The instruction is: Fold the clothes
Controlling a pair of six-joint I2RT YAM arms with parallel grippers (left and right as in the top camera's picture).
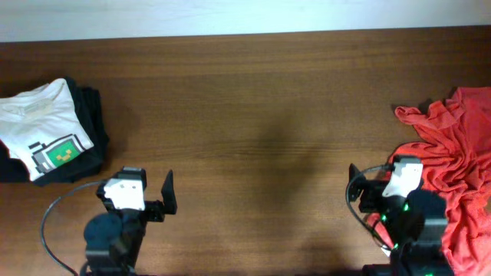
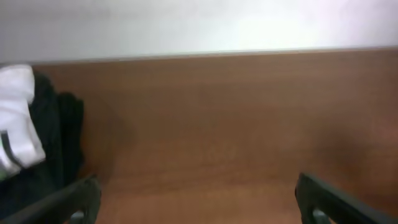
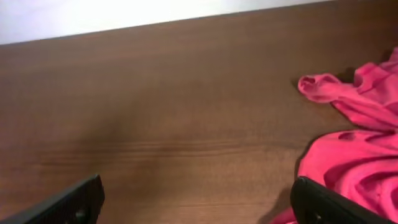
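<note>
The orange-red T-shirt [image 1: 453,161] lies crumpled in a heap at the right edge of the table. It also shows at the right of the right wrist view [image 3: 357,143]. My right gripper [image 3: 196,205] is open and empty, high over bare wood just left of the heap, its right finger close to the cloth. In the overhead view it sits at the front right [image 1: 376,188]. My left gripper [image 2: 199,202] is open and empty at the front left [image 1: 149,201], over bare wood.
A white T-shirt with a green pixel graphic [image 1: 42,130] lies on folded black garments [image 1: 90,123] at the table's left edge, also seen in the left wrist view [image 2: 37,143]. The wooden table [image 1: 253,115] ends at a pale wall behind.
</note>
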